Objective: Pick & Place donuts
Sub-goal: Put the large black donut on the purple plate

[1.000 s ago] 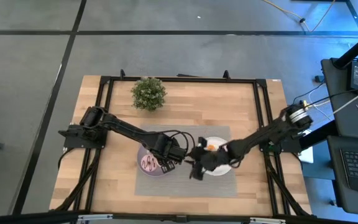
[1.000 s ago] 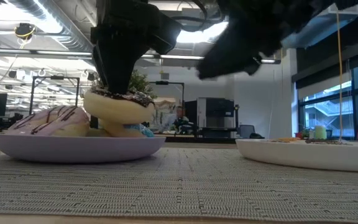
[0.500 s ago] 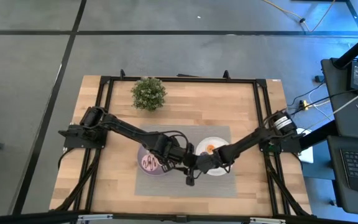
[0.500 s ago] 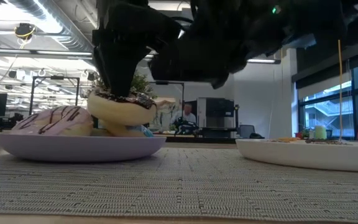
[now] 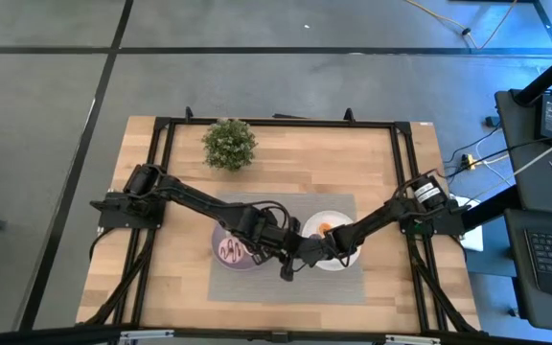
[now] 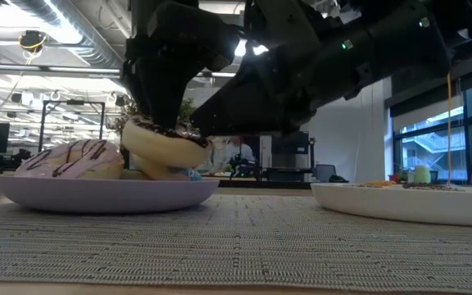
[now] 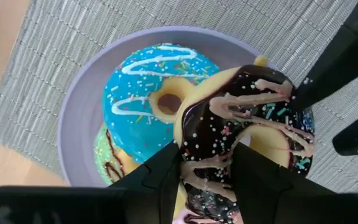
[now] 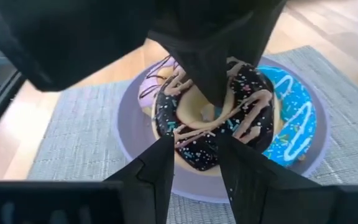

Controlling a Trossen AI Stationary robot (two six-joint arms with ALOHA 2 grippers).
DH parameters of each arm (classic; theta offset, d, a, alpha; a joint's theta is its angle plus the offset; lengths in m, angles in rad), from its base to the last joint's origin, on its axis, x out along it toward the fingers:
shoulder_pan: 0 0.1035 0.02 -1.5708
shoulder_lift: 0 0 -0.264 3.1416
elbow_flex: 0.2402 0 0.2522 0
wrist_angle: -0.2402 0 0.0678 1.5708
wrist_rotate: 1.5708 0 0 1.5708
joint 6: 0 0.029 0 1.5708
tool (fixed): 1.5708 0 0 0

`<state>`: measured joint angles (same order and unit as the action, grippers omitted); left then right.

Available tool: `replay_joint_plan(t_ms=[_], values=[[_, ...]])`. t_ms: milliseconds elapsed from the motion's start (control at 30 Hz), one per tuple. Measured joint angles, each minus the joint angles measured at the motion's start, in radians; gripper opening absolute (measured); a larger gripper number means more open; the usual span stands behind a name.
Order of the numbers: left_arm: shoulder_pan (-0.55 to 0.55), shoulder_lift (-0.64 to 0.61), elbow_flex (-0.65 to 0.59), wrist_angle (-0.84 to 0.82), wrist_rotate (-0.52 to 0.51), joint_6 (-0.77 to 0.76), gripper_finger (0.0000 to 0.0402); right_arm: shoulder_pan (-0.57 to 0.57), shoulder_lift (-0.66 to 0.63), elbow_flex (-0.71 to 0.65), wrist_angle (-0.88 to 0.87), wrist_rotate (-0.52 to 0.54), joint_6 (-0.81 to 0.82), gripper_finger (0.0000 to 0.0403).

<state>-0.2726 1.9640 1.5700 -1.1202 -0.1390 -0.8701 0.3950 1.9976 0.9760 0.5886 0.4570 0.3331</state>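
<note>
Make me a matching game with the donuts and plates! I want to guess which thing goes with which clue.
Things:
1. chocolate donut
2. blue donut
3. lilac plate
4. white plate

Clues:
A. lies flat on the lilac plate, with white squiggles and sprinkles
B. off to the side on the mat, away from the donut pile
C. tilted up, pinched by the left gripper
D. holds the pile of donuts

Pairs: 1-C, 2-A, 3-D, 4-B
</note>
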Motion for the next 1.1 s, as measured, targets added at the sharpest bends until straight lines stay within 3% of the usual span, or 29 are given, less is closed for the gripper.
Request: replay_joint_plan(t_ms=[433,600,833,1000,1100], values=[[0.0,0.0,0.0,-0.003,0.009,0.017,0.0126,-0.003,0.0,0.0,-0.023,0.022,-0.082,0.0127],[0.0,0.0,0.002,-0.002,0.005,0.019,0.0129,0.002,0.0,0.0,0.049,0.051,-0.082,0.0127],[0.0,-0.002,0.002,-0.005,-0.017,0.02,0.0128,0.061,0.0,0.0,0.07,0.241,0.005,0.0127],[0.0,-0.002,0.002,-0.005,-0.02,0.023,0.0132,0.069,0.0,-0.059,0.122,0.248,0.111,0.0127],[0.0,-0.002,0.002,-0.005,-0.02,0.028,0.0132,0.066,0.0,-0.144,0.256,0.249,0.122,0.0127]])
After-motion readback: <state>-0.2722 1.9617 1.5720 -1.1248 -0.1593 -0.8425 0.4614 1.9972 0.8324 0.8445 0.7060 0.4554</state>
